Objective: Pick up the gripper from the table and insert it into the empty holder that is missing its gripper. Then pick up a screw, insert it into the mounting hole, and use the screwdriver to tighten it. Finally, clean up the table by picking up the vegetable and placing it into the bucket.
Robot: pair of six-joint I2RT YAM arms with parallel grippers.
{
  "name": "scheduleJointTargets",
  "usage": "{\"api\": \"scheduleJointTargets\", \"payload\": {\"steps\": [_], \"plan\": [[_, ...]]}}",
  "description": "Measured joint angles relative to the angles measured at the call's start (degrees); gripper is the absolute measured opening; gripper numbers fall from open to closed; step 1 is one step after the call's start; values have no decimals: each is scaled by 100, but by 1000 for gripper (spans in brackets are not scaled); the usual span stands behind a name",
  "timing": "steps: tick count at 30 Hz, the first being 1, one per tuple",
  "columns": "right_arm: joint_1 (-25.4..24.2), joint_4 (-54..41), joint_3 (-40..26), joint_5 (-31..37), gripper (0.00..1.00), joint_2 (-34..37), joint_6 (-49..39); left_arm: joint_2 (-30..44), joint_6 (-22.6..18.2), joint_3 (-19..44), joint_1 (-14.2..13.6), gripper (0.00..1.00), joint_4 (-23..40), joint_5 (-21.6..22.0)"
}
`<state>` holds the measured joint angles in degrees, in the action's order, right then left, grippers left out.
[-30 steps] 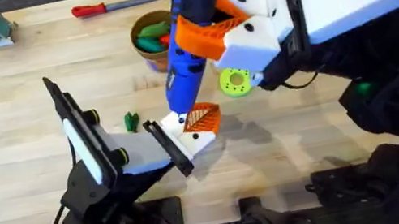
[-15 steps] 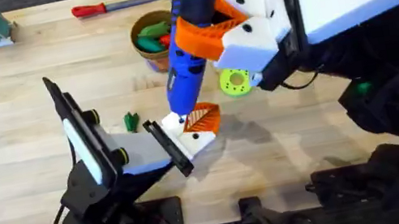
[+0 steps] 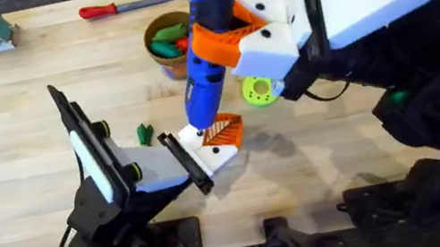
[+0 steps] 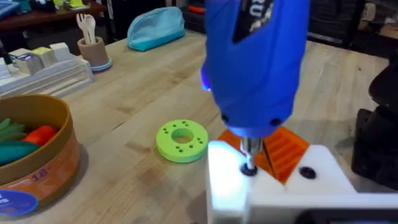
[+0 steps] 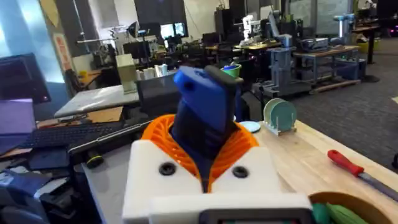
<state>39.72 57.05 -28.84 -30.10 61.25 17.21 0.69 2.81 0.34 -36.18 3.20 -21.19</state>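
The holder, part of the left gripper (image 3: 194, 157) itself, is a white block at table centre carrying the orange gripper (image 3: 223, 128) wedge at its 1 o'clock side. At 9 o'clock from the holder, the dark green vegetable (image 3: 145, 134) lies on the table (image 3: 19, 168), near but apart. The right gripper (image 3: 231, 31) is clamped around the blue screwdriver (image 3: 207, 48), which stands tilted, its bit (image 4: 248, 155) seated in a hole on the holder's top face. At 12 o'clock from the holder stands the bucket (image 3: 157, 62), holding toy pieces. A green ring disc (image 3: 259, 89) lies at 2 o'clock.
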Motion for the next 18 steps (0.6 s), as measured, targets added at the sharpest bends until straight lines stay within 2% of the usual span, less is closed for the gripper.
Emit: {"api": "scheduleJointTargets", "payload": {"steps": [15,18], "plan": [[0,-1,0,47,22,1,15,0,-2,0,0,4,-2,0],[2,294,11,30,22,22,15,0,-2,0,0,4,-4,0]]}}
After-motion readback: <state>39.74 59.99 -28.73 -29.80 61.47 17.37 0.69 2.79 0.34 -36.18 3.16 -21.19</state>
